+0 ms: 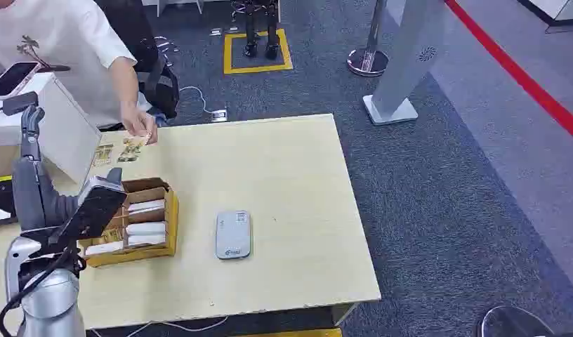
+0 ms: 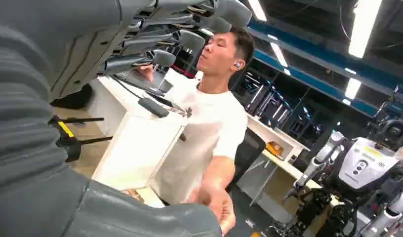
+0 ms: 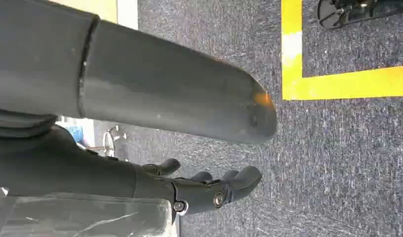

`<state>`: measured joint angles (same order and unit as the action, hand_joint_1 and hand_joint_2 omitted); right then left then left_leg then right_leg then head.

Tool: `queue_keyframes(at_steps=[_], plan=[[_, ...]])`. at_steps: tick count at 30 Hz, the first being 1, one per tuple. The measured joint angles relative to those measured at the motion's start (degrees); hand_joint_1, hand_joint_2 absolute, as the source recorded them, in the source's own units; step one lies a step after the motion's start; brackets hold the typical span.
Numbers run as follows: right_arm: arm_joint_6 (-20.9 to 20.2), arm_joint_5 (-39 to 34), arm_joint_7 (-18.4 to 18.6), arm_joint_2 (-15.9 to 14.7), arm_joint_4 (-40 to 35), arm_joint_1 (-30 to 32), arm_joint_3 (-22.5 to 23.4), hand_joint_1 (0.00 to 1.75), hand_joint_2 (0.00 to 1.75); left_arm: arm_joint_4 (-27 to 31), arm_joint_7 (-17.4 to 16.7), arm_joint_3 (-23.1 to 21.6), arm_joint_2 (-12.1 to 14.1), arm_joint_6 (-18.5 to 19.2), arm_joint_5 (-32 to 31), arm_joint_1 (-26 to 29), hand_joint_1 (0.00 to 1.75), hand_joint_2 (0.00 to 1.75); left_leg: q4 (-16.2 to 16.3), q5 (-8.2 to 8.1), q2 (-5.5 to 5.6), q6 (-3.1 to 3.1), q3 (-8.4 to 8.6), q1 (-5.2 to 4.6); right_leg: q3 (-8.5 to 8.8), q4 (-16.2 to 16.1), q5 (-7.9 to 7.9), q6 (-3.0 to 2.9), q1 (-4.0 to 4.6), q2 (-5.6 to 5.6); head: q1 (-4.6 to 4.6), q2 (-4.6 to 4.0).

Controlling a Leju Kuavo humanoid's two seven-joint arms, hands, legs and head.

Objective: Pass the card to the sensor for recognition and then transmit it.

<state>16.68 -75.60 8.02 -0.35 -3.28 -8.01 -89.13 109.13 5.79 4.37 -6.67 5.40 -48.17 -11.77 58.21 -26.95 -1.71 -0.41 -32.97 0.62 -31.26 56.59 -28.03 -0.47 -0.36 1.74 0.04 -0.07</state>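
A grey card sensor [image 1: 233,234] lies flat on the wooden table [image 1: 284,175], right of a cardboard box [image 1: 137,223] holding white cards. My left hand [image 1: 32,165] is raised at the table's left edge, left of the box, fingers pointing up and apart; in the left wrist view its fingers [image 2: 160,44] are spread with nothing in them. A person's hand [image 1: 139,127] holds a card over some cards [image 1: 115,153] lying on the table's far left. My right hand [image 3: 155,103] hangs over the carpet, its fingers [image 3: 214,186] loosely extended and empty.
A person in a white shirt [image 1: 55,42] sits at the far left behind a white cabinet [image 1: 69,133] with a phone [image 1: 13,77] on top. Right of the table are grey carpet, a white pillar base [image 1: 391,110], a stanchion [image 1: 368,62] and a red barrier belt [image 1: 522,77].
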Motion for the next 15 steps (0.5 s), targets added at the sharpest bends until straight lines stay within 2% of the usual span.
queue_keyframes(at_steps=[5, 6, 8, 10, 11, 13, 15], plan=[[-0.02, 0.00, 0.00, 0.02, 0.00, 0.00, 0.00, 0.00, 0.00, 0.00, 0.00, 0.00, 0.00, -0.02, -0.14, 0.00, 0.00, 1.75, 0.00, 0.00, 0.00, 0.00, 0.00, 0.00, 0.00, 0.00, 0.00, 0.00, 0.00, 0.00, 0.00, 0.00], [-0.02, 0.00, 0.04, 0.02, 0.00, 0.00, 0.00, 0.00, 0.00, 0.00, -0.15, 0.00, 0.00, -0.64, -1.69, 0.00, 0.00, 1.75, 0.00, 0.00, 0.00, 0.00, 0.00, 0.00, 0.00, 0.00, 0.00, 0.00, 0.00, 0.00, 0.00, 0.00], [-0.02, 0.07, 0.20, 0.02, 0.00, 0.00, 0.00, 0.00, 0.00, 0.00, -1.58, 0.00, 0.15, -3.92, -10.86, -0.15, 0.00, 1.75, 0.00, 0.00, 0.00, 0.00, 0.00, 0.00, -0.01, 0.00, 0.00, 0.00, 0.00, 0.00, 0.00, 0.00], [0.00, 0.85, 0.53, 0.11, 0.02, -0.02, 0.00, 0.00, 0.00, 0.00, -5.56, -0.04, 0.83, -7.09, -27.29, -0.91, 0.00, 1.75, 0.00, 0.00, 0.00, 0.00, 0.01, 0.01, -0.02, 0.00, 0.00, 0.00, 0.00, 0.00, 0.02, 0.00], [0.00, 1.29, 0.66, 0.15, 0.02, -0.03, 0.00, 0.00, 0.00, -0.06, -7.75, -0.15, 1.31, -7.82, -33.54, -1.37, 0.00, 1.75, 0.00, 0.00, 0.00, 0.00, 0.01, 0.01, -0.02, 0.00, 0.00, 0.00, 0.00, 0.00, 0.00, 0.00], [0.00, 1.66, 0.85, 0.20, 0.00, -0.04, 0.00, 0.00, 0.00, -0.20, -10.34, -0.74, 2.34, -8.15, -40.51, -2.29, 0.00, 1.75, 0.00, 0.01, 0.00, 0.00, 0.01, 0.01, -0.01, 0.00, 0.00, 0.00, 0.00, 0.00, 0.00, 0.00], [0.00, 1.84, 0.85, 0.33, 0.02, -0.04, 0.00, 0.00, 0.00, -0.33, -11.52, -1.07, 3.24, -8.24, -41.38, -2.96, 0.00, 1.75, 0.00, 0.01, -0.01, -0.01, 0.02, 0.01, -0.02, 0.00, 0.00, 0.00, 0.00, -0.02, 0.00, 0.00]])
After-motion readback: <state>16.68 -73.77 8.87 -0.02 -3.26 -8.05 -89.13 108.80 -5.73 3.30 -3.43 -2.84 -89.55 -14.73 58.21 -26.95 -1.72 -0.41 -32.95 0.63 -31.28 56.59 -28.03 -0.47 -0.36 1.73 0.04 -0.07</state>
